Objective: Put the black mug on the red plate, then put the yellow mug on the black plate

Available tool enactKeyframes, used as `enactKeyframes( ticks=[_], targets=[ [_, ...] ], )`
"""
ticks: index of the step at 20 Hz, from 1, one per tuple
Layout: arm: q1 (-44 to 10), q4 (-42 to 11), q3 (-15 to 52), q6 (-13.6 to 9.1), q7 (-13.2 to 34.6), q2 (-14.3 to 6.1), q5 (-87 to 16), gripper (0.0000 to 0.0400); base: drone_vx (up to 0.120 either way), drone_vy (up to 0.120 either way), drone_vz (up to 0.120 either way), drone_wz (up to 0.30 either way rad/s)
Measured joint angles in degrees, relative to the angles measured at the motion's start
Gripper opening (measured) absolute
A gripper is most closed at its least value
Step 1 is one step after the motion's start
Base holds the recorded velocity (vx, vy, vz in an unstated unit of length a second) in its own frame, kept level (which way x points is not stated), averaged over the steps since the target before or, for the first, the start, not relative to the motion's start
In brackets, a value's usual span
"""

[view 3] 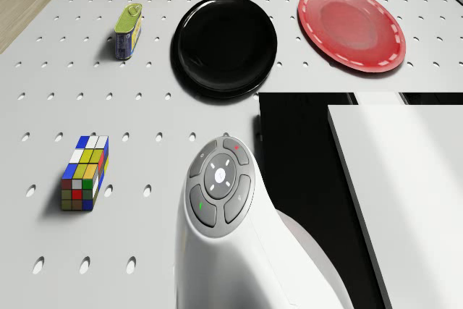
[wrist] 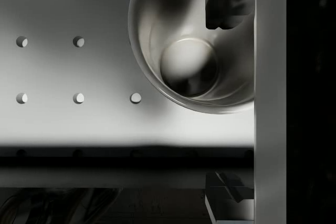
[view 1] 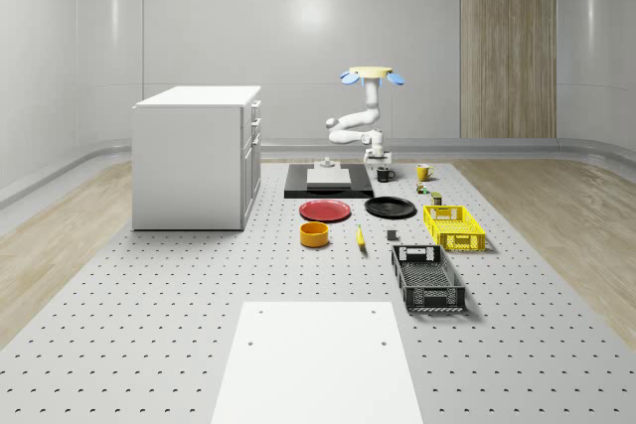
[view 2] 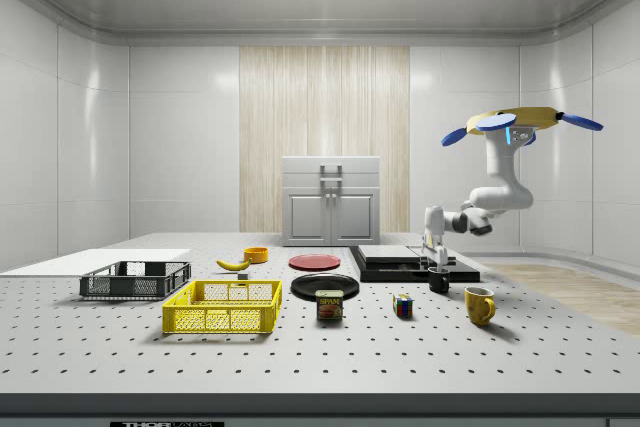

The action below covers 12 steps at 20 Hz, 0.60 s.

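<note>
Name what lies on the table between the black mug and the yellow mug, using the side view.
Nothing: in the side view, bare perforated table separates the black mug from the yellow mug. The Rubik's cube sits off that line.

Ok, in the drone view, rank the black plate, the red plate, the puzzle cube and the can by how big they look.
Largest to smallest as they look:
1. black plate and red plate, too alike to rank
2. puzzle cube, though it lies nearer the camera, so its place is unsure
3. can
</note>
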Motion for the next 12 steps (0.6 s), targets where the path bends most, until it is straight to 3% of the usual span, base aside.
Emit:
enactKeyframes(
  ticks=[2,5,12],
  targets=[
    [-0.1,0.1,-0.1,0.3,0.1,-0.2,-0.1,0.0247,0.0,0.0,0.0,0.0],
    [-0.3,0.2,-0.2,0.7,0.2,-0.5,0.0,0.0175,0.0,0.0,0.0,0.0],
    [-0.7,-0.1,1.0,0.7,0.6,-1.1,1.3,0.0121,0.0,0.0,0.0,0.0]
  ],
)
